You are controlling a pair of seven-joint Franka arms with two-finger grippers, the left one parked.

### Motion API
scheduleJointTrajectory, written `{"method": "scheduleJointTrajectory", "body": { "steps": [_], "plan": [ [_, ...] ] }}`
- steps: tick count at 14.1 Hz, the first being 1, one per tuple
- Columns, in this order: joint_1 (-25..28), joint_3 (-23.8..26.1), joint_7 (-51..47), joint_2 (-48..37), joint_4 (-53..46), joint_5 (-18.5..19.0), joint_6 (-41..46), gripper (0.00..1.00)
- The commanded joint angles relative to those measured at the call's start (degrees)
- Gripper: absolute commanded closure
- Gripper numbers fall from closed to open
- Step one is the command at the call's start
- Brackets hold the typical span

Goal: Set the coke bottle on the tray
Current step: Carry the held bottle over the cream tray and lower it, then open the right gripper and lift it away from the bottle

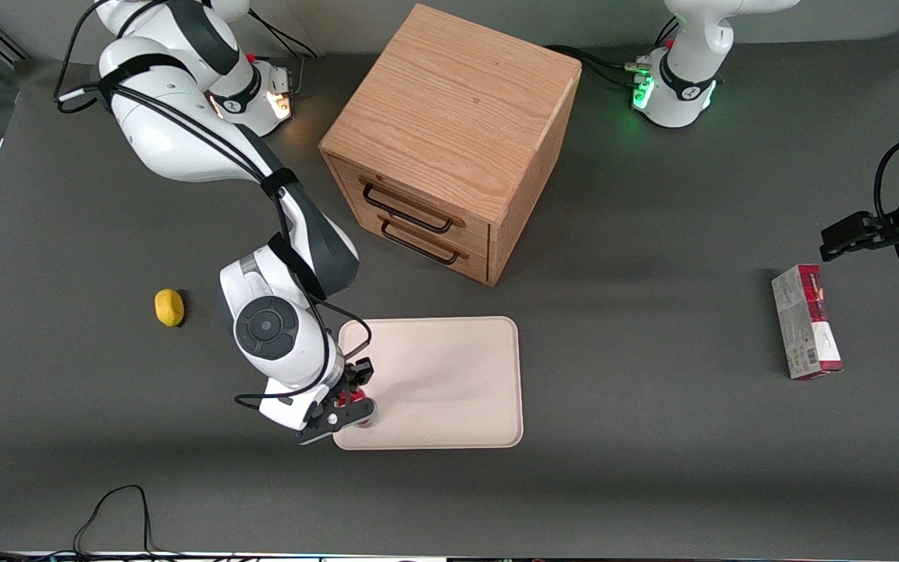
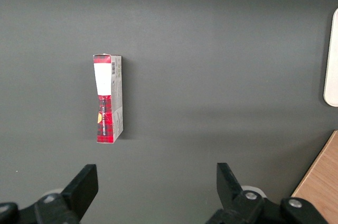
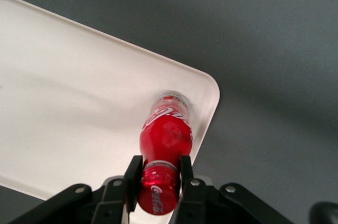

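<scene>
The coke bottle, red with a red cap and white script logo, stands upright with its clear base on the cream-beige tray, close to a rounded corner of the rim. My right gripper is shut on the bottle's cap and neck from above. In the front view the gripper hangs over the tray's corner nearest the front camera at the working arm's end. Only bits of the red bottle show under it there.
A wooden two-drawer cabinet stands farther from the front camera than the tray. A small yellow object lies toward the working arm's end. A red-and-grey carton lies toward the parked arm's end; it also shows in the left wrist view.
</scene>
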State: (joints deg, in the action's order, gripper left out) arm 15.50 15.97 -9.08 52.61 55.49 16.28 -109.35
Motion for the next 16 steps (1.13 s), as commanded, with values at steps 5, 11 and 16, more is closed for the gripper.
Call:
{"method": "scheduleJointTrajectory", "body": {
  "steps": [5,11,16],
  "plan": [
    [-0.9,0.8,-3.8,-2.5,-1.3,1.1,0.7,0.00],
    [-3.3,-9.1,-5.3,-28.7,22.7,-15.9,6.3,0.00],
    [-3.0,-18.8,-4.5,-54.9,49.8,-20.5,7.1,0.00]
  ]
}}
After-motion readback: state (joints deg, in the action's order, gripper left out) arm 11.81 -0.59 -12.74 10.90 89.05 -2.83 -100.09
